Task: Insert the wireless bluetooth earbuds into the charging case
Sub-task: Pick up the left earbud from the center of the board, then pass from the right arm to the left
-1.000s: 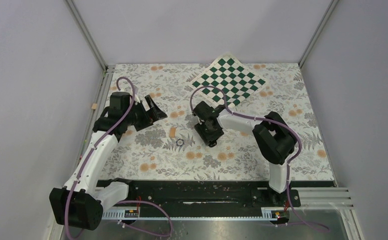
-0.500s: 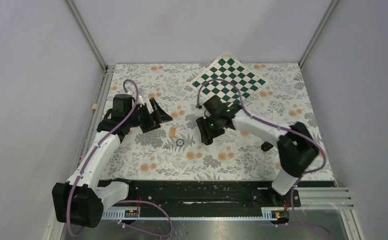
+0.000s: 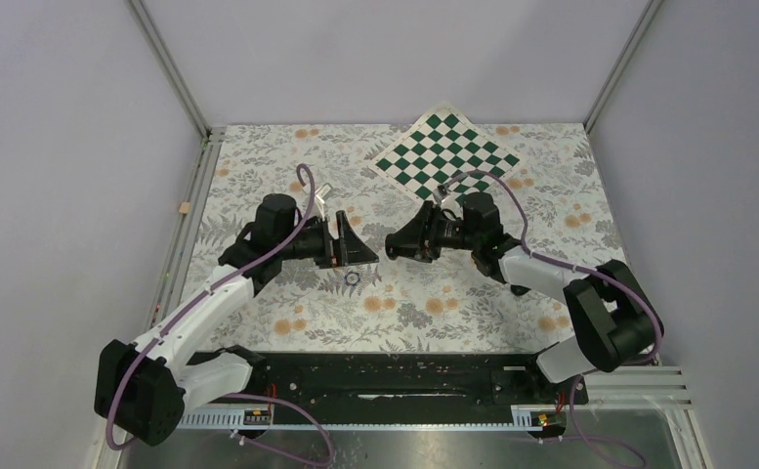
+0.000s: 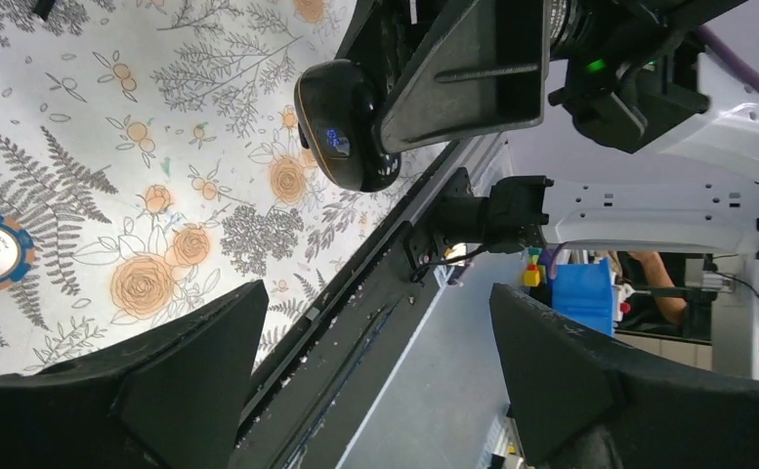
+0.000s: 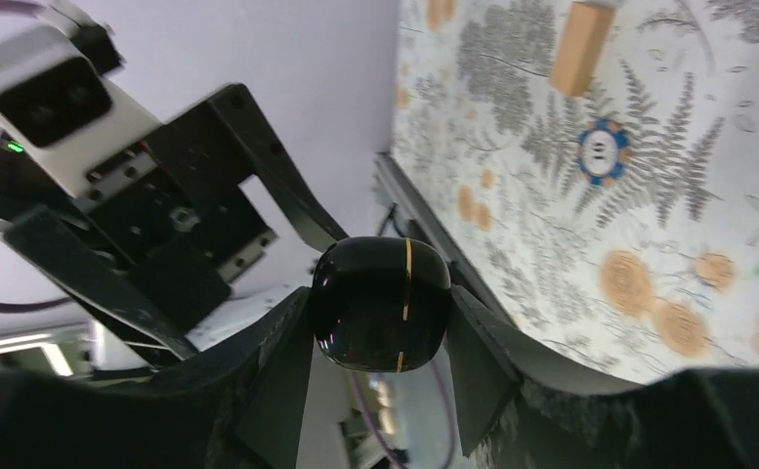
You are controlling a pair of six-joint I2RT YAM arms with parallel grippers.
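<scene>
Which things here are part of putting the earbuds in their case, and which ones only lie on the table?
For the job:
- charging case, gripped between the right fingers
- left fingers, open and empty
- earbuds: none to be seen in any view

Just lying about:
- blue poker chip
- tan wooden block
- checkered mat

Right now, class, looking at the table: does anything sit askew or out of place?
The green checkered mat lies turned diagonally at the far edge, one corner poking past the floral cloth. Nothing looks spilled or damaged.
</scene>
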